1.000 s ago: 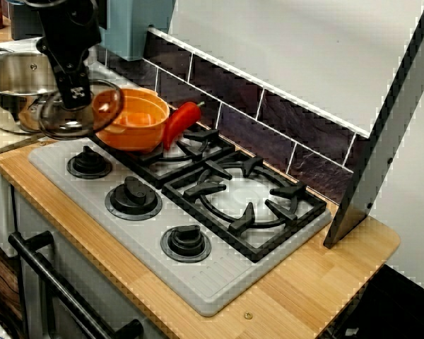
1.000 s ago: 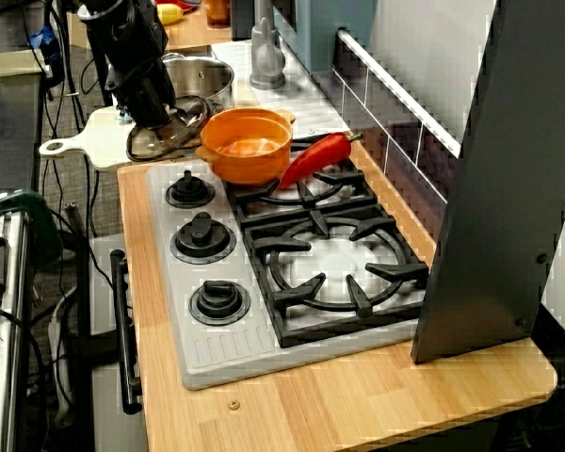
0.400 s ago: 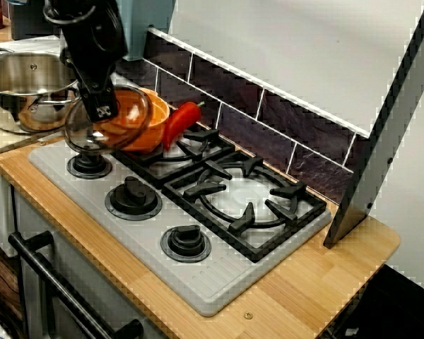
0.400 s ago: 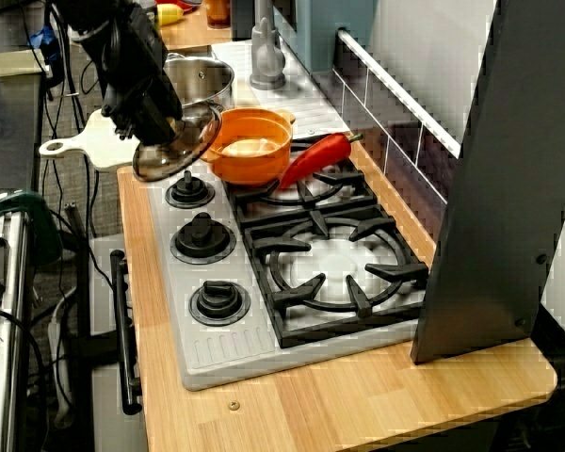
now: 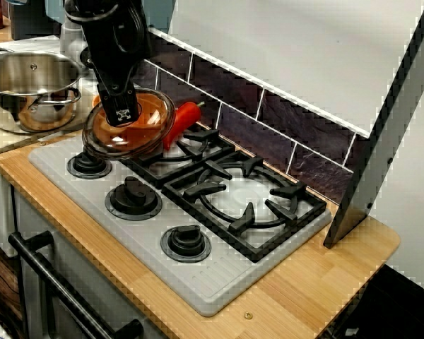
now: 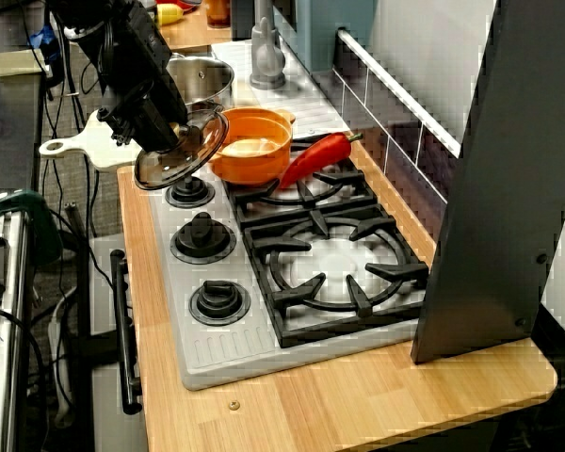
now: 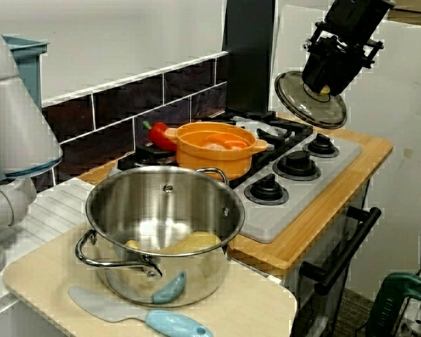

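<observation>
The black end effector (image 5: pixel 125 113) is clamped on the handle of 1 round, clear glass lid (image 5: pixel 127 138). The lid hangs tilted at the upper left of the front view, hiding most of 1 glossy orange pot (image 6: pixel 254 146). Around them are 1 red pepper (image 5: pixel 185 119), 3 black dials (image 5: pixel 133 196), 1 steel pot (image 7: pixel 161 210) and the wooden counter (image 5: pixel 304 282).

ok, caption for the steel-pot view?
Gripper holds a tilted glass lid over the stove knobs, beyond the orange pot.

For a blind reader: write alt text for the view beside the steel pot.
A pincer holds a glass lid tilted in the air above the stove knobs, apart from the orange pot; a steel pot stands nearest the camera.
</observation>
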You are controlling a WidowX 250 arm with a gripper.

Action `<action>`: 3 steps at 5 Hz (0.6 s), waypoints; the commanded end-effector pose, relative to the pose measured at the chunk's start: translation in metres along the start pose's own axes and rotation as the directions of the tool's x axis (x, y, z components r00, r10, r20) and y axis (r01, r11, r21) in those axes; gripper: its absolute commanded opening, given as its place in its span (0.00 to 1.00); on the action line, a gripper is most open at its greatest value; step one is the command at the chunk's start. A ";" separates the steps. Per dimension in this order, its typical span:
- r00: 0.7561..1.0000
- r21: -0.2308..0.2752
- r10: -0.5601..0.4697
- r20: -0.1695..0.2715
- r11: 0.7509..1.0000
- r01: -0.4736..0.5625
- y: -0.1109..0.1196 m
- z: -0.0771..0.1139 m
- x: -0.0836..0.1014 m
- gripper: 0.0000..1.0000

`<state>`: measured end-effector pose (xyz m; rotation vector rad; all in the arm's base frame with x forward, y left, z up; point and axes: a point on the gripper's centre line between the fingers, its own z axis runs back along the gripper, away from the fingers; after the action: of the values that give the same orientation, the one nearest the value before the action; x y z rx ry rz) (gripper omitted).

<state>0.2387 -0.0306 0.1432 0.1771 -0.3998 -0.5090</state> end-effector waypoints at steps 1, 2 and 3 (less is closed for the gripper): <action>0.997 0.093 0.019 0.076 0.995 -0.026 -0.002 0.011 0.025 0.00; 0.996 0.167 0.010 0.084 0.986 -0.024 -0.010 0.005 0.039 0.00; 0.997 0.174 0.005 0.080 0.985 -0.018 -0.014 -0.003 0.048 0.00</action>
<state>0.2664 -0.0640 0.1401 0.3298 -0.4750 -0.4764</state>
